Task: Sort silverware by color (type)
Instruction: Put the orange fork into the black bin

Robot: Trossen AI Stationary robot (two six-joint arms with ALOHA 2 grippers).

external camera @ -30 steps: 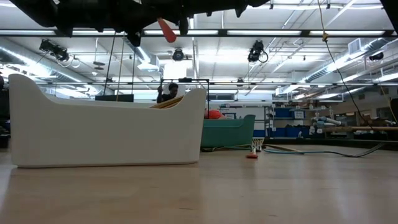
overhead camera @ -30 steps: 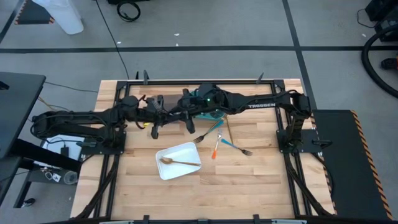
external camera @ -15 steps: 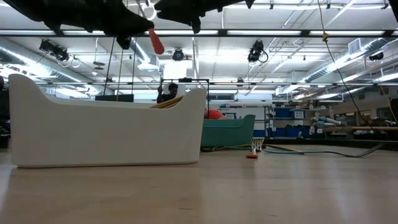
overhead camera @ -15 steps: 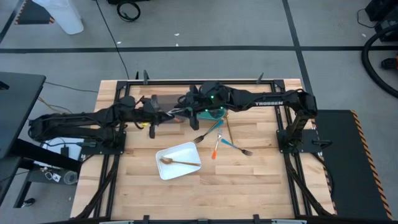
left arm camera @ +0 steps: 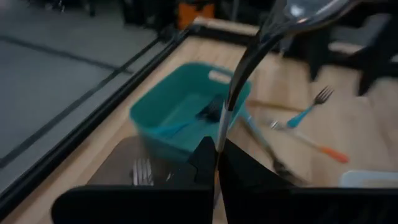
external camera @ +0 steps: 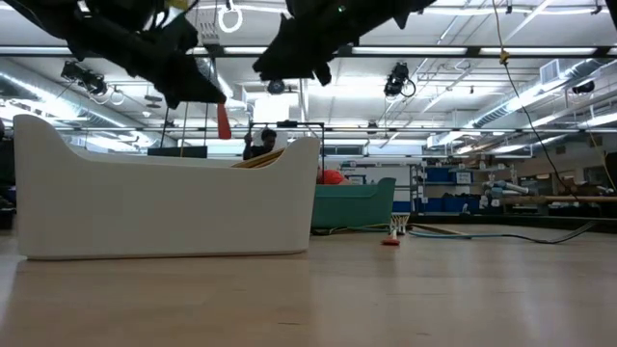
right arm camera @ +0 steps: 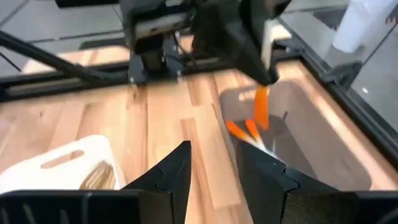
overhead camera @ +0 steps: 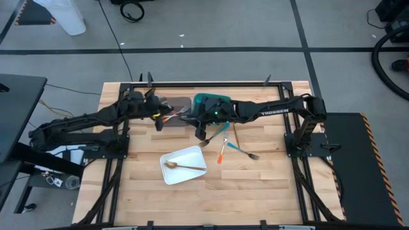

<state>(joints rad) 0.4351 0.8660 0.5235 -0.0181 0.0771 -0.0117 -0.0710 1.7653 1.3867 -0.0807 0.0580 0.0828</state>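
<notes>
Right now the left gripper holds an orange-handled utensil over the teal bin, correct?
Not quite. The left gripper holds the orange-handled utensil over the grey bin, not the teal bin. The right wrist view shows it above other orange handles there.

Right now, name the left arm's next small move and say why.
Probably lower a little and open. The left gripper is shut on an orange-handled utensil hanging over the grey bin, where other orange handles already lie. The right gripper stands open, apart.
</notes>
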